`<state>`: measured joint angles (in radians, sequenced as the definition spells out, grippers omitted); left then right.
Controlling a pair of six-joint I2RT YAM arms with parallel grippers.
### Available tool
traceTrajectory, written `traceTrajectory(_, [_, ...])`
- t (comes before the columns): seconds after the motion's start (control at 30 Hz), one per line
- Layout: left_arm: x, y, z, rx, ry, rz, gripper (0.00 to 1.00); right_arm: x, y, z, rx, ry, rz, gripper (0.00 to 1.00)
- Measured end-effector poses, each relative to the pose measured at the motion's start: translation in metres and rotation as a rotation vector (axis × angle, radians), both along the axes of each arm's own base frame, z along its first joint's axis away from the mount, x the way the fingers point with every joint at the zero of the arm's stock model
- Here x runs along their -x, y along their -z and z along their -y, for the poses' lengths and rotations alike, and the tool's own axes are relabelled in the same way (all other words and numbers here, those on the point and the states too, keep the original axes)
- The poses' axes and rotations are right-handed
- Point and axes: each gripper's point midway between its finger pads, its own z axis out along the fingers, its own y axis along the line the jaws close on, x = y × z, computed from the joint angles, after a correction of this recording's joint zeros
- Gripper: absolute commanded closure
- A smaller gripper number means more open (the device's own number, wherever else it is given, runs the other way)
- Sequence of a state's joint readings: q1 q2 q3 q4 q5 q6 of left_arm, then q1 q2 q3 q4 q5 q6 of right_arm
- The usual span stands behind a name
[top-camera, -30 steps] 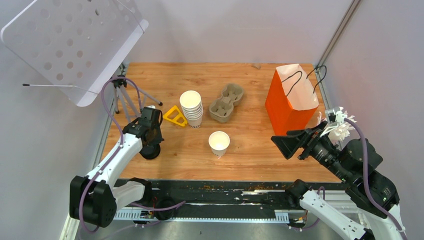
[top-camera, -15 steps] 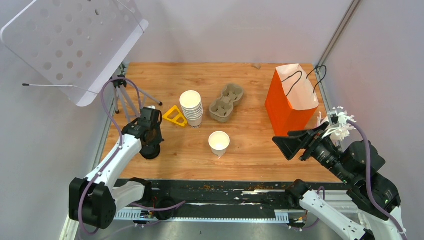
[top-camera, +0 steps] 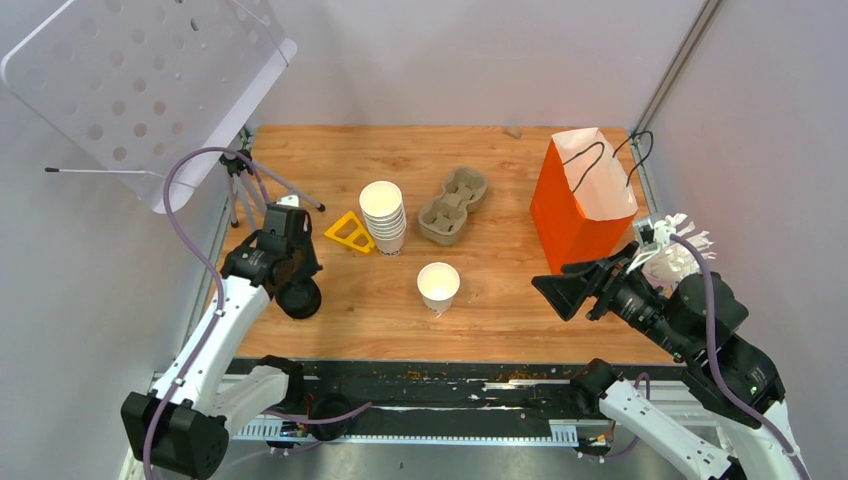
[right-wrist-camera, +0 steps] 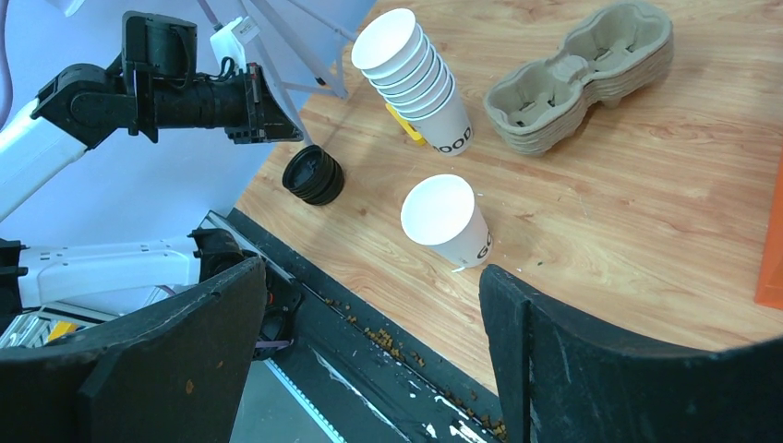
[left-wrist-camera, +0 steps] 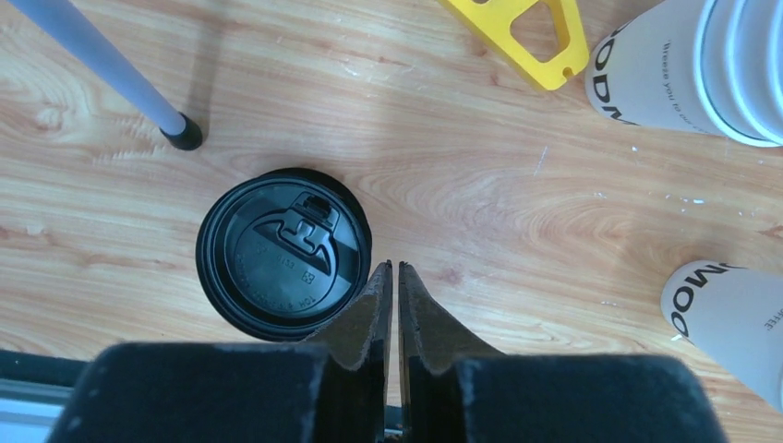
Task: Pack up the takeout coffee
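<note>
from above, the lidless white cup point(top-camera: 438, 285) stands mid-table, apart from the cup stack point(top-camera: 384, 215), carrier point(top-camera: 453, 204) and orange bag point(top-camera: 580, 200); at the left wrist, the left gripper point(left-wrist-camera: 395, 269) points down, pinched together on nothing beside the black lid point(left-wrist-camera: 282, 254); at the right wrist, the right gripper point(right-wrist-camera: 369, 274) gapes empty toward the cup.

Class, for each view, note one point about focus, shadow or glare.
Top external: even light, sharp throughout, only faint shadows. Left wrist: left gripper slightly soft up close, black lid crisp with mild sheen. Right wrist: right gripper dark and blurred, paper cup sharp.
</note>
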<state>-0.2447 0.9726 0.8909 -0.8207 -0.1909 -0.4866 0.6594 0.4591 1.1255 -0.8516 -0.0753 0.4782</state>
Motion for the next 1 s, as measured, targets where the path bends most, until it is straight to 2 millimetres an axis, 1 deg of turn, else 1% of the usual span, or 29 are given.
traceTrajectory(0.07, [0.001,0.002,-0.003,-0.013,-0.008,-0.010,0.78,0.000,0.000,-0.002,0.001,-0.010,-0.004,0.15])
traceTrajectory(0.17, [0.000,0.009,-0.006,-0.029,-0.021,-0.029,0.77,0.001,0.000,-0.004,0.000,-0.018,-0.004,0.15])
traceTrajectory(0.33, [0.007,0.040,-0.008,-0.054,-0.017,-0.111,0.74,0.001,0.000,-0.004,0.000,-0.023,-0.004,0.15])
traceTrajectory(0.4, [0.010,0.049,-0.009,-0.061,-0.014,-0.135,0.74,0.001,-0.001,-0.004,0.000,-0.024,-0.004,0.15])
traceTrajectory(0.67, [0.006,0.052,-0.011,-0.079,-0.018,-0.134,0.73,0.001,-0.006,-0.004,-0.005,-0.024,0.002,0.15])
traceTrajectory(1.0, [0.007,0.061,-0.013,-0.094,-0.024,-0.158,0.71,0.002,-0.010,-0.003,-0.011,-0.024,0.010,0.15])
